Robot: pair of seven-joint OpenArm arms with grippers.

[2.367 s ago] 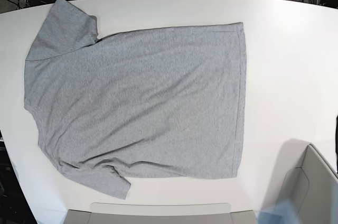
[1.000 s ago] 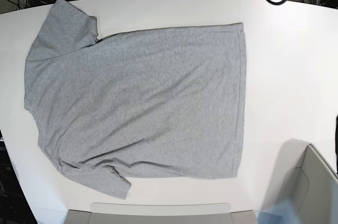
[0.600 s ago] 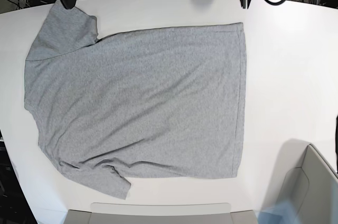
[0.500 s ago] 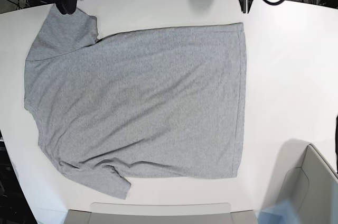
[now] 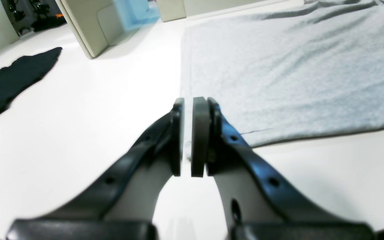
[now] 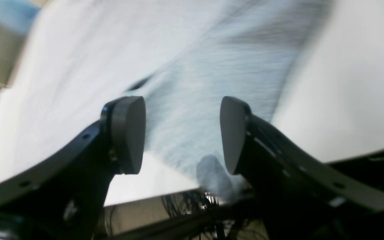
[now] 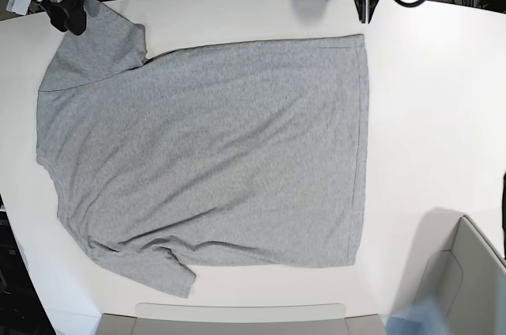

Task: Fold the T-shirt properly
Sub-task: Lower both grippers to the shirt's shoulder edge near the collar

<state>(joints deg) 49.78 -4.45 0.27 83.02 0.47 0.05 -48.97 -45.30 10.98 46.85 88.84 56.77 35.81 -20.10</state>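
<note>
Your left pincer [image 5: 187, 136] has its two pads almost together, with only a thin slit between them, and nothing is in that slit. It hangs well above the white table [image 5: 78, 110], right by one corner of the T-shirt [image 5: 288, 73]. In the base view this same pincer [image 7: 366, 9] is a thin dark shape at the far edge of the table, just beyond the shirt's bottom corner.

Your right pincer [image 6: 182, 133] is partly open and holds nothing. Grey cloth [image 6: 212, 83] shows in the gap between the pads, but that picture is blurry, so you cannot tell if the pads touch the cloth. In the base view this pincer [image 7: 67, 15] sits at the tip of the far sleeve.

The left wrist view shows you things the base view does not: a black cloth [image 5: 15, 80] lying on the table well away from the shirt. It also shows a beige box [image 5: 88, 26]. The base view shows you the whole T-shirt [image 7: 205, 153], which neither wrist view can.

The T-shirt lies flat in the middle of the table [image 7: 435, 114], plain side up. In the base view its long way runs left to right. The sleeves and shoulders are at the left, and the straight bottom edge is at the right.
</note>
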